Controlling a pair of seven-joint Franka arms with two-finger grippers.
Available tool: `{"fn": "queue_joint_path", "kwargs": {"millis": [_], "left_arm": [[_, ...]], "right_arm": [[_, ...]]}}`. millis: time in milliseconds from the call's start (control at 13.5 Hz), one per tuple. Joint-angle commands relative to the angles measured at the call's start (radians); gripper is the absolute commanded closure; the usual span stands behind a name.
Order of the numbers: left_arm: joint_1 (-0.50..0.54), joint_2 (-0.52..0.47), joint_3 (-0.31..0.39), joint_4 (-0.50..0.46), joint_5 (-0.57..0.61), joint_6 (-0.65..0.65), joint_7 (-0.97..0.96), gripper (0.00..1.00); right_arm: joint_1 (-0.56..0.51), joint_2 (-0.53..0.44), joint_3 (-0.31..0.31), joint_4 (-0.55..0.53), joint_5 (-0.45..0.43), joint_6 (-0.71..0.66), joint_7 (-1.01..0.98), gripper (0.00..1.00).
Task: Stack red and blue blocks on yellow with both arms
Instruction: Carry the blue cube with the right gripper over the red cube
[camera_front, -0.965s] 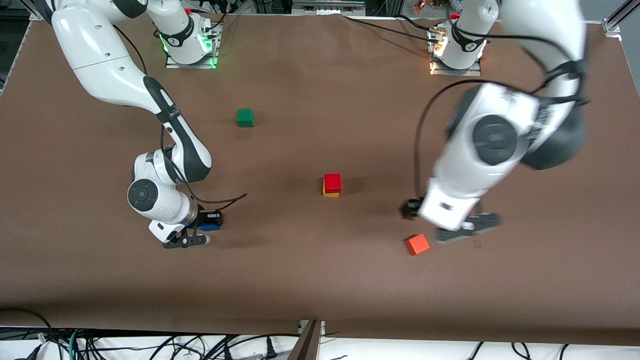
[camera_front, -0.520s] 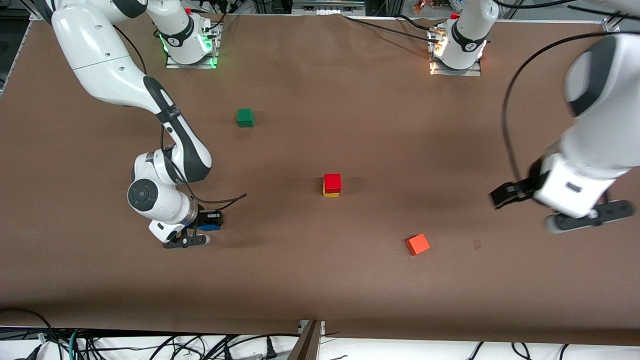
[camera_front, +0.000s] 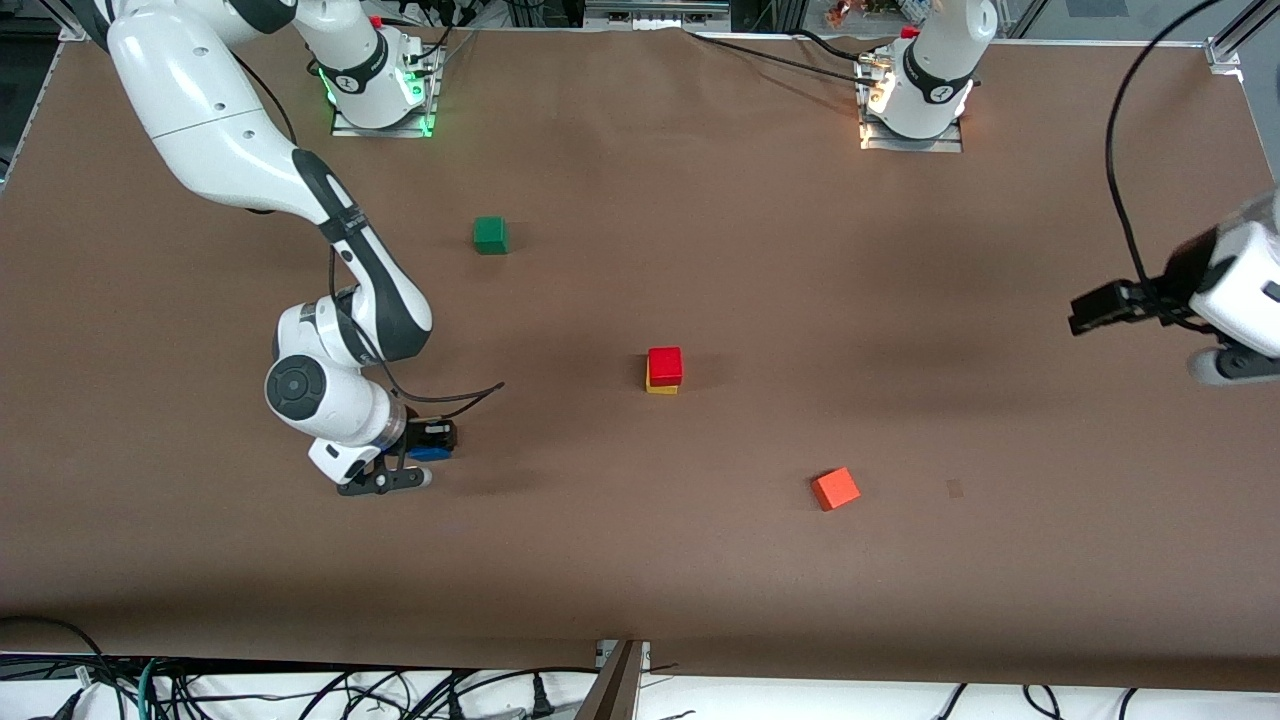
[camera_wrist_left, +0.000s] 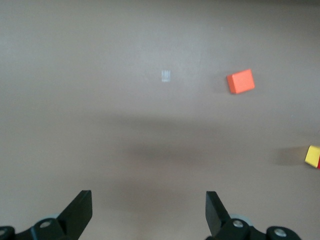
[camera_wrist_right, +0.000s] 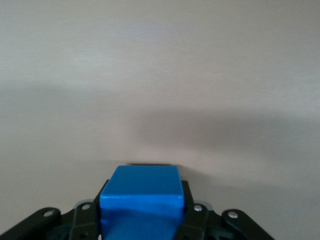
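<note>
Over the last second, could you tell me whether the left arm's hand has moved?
Yes: the left hand swung away from the small orange cube toward the left arm's end of the table.

Robotics lab: 2 bench-mounted arms (camera_front: 250, 150), loose cables (camera_front: 300, 690).

A royal blue block (camera_wrist_right: 141, 194) is sitting between the black fingers of the right gripper (camera_front: 415, 462). A red block (camera_front: 665, 364) is showing over a yellow block (camera_front: 660, 387). An orange block (camera_wrist_left: 240, 81) and a green block (camera_front: 490, 234) are lying on the plain brown table (camera_front: 700, 560).
</note>
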Motion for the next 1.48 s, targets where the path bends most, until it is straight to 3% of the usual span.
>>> {"fn": "queue_joint_path", "kwargs": {"millis": [0, 297, 520, 817, 1410], "left_arm": [[-0.011, -0.126, 0.027, -0.195, -0.066, 0.083, 0.018, 0.0], [0.001, -0.106, 0.027, -0.183, -0.066, 0.077, 0.016, 0.0], [0.015, -0.106, 0.027, -0.181, -0.065, 0.073, 0.018, 0.0], [0.018, -0.101, 0.027, -0.168, -0.068, 0.073, 0.019, 0.0], [0.018, -0.086, 0.026, -0.143, -0.066, 0.072, 0.025, 0.0]], "right_arm": [[0.007, -0.072, 0.061, 0.062, 0.0, -0.184, 0.109, 0.57], [0.135, -0.132, 0.09, 0.149, -0.009, -0.384, 0.32, 0.57], [0.266, -0.142, 0.09, 0.223, -0.009, -0.447, 0.524, 0.57], [0.401, -0.094, 0.082, 0.273, -0.017, -0.337, 0.699, 0.57], [0.435, -0.051, 0.073, 0.273, -0.055, -0.194, 0.707, 0.56]]}}
